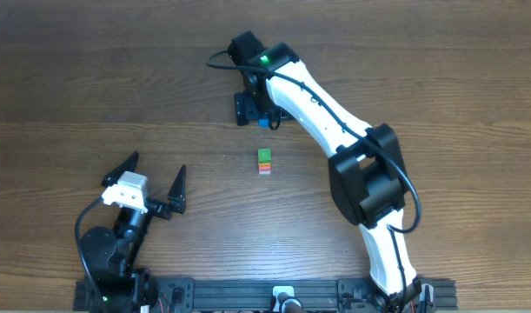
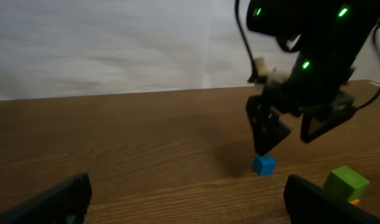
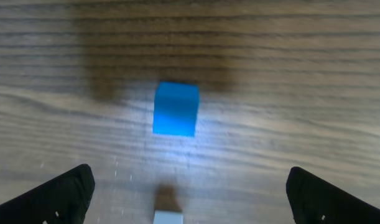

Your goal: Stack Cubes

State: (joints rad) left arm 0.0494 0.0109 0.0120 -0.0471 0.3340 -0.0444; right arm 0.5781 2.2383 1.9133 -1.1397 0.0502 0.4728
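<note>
Dark wooden table (image 1: pixel 74 87) carries everything. At left, the black left gripper (image 1: pixel 157 162) rests spread wide, holding nothing. In the middle, a small green cube (image 1: pixel 264 156) tops a short stack whose lower blocks are hard to make out. Just beyond it, the right gripper (image 3: pixel 190 183) hangs splayed above the small blue cube (image 3: pixel 175 109), which sits on the table between its fingers, apart from both.

Dark wood-grain tabletop (image 1: pixel 91 78). Blue cube (image 3: pixel 175 117) rests alone, flat on wood, in far half. Small cube stack (image 1: pixel 264 162) stands near middle, green cube (image 2: pixel 346 182) on top, orange one beneath. Blue cube near stack, not touching.
</note>
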